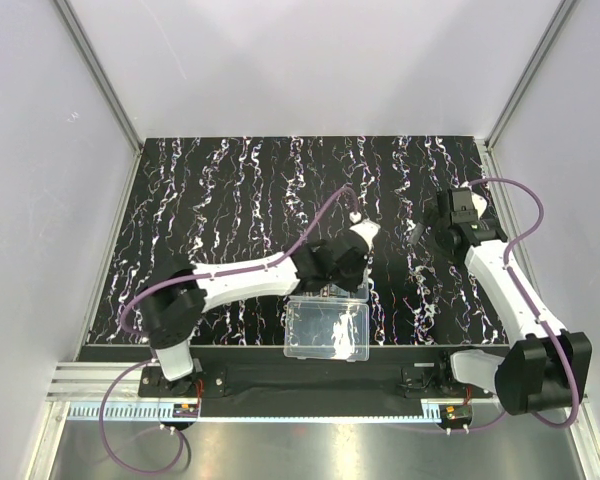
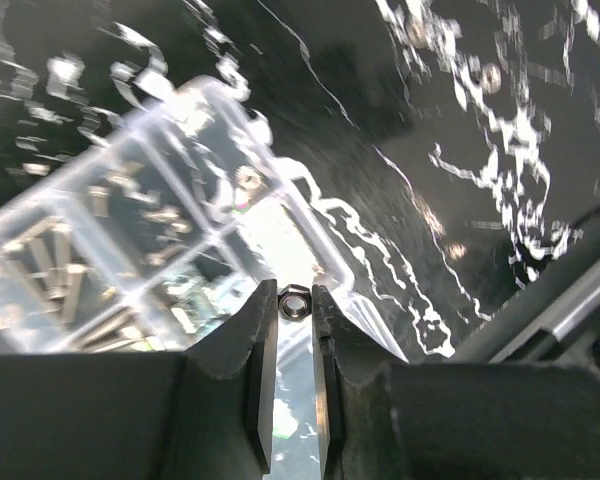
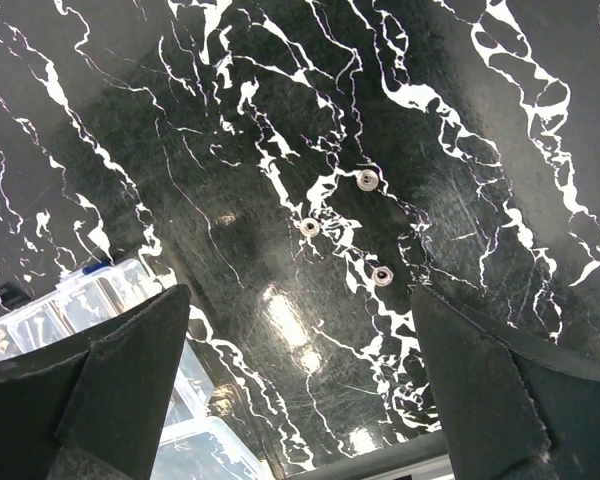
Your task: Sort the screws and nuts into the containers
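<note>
My left gripper (image 2: 294,306) is shut on a small silvery hex nut (image 2: 294,301), pinched between the fingertips just above the near edge of the clear organizer box (image 2: 130,230). Its cells hold several screws (image 2: 50,265), and one cell holds a nut (image 2: 248,180). In the top view the left wrist (image 1: 332,265) hangs over the box (image 1: 327,325). My right gripper (image 3: 300,330) stands open above the black marbled mat, nothing between its fingers. Three loose nuts lie on the mat ahead of it: one far (image 3: 368,180), one in the middle (image 3: 310,227), one near (image 3: 382,275).
The black mat with white-purple streaks (image 1: 240,190) covers the table. White walls stand at the left, back and right. The box's plain clear lid half (image 3: 215,450) lies toward the table's near edge, left of the right gripper. A metal rail (image 1: 310,400) runs along the front.
</note>
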